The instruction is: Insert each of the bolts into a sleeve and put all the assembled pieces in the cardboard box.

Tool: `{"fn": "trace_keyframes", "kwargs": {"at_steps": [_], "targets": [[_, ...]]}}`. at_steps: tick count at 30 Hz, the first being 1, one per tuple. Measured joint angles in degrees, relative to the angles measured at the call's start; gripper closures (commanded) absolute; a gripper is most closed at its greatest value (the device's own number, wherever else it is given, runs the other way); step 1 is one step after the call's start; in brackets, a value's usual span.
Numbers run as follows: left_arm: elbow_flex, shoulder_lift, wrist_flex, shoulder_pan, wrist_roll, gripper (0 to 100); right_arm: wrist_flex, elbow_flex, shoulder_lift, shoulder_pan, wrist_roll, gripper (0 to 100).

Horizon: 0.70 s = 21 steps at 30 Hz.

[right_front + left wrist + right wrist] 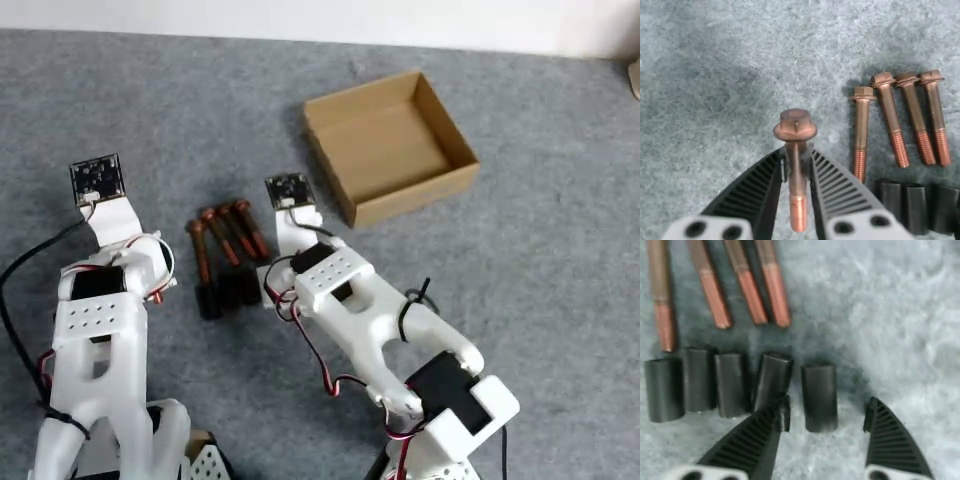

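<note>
The left claw (798, 159) was clamped narrowly on a copper-coloured flange bolt (795, 126), head out past its tips, with four more bolts (900, 120) lying beside it. The right claw (826, 412) stood spread wide astride the end black sleeve (819, 385) of a row of five. The first insertion seemed in hand: this claw had next to close on that sleeve and offer its bore to the bolt, the empty cardboard box (412, 196) lying beyond.

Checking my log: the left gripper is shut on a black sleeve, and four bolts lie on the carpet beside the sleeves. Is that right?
Not quite. The left gripper is shut on a copper-coloured flange bolt, not a sleeve, as the left wrist view shows. Four more bolts do lie on the carpet beside the black sleeves.
</note>
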Motion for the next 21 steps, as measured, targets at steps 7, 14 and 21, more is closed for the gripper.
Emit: {"fn": "trace_keyframes", "kwargs": {"at_steps": [7, 14, 21], "targets": [[0.0, 0.0, 0.0, 0.0, 0.0, 100, -1.3, 0.0, 0.3, -0.2, 0.4, 77.1], [0.0, 0.0, 0.0, 0.0, 0.0, 100, -1.5, 0.7, 2.5, -0.1, 0.3, 91.0], [0.0, 0.0, 0.0, 0.0, 0.0, 100, 4.5, -6.2, 10.5, 0.4, 0.3, 99.5]]}}
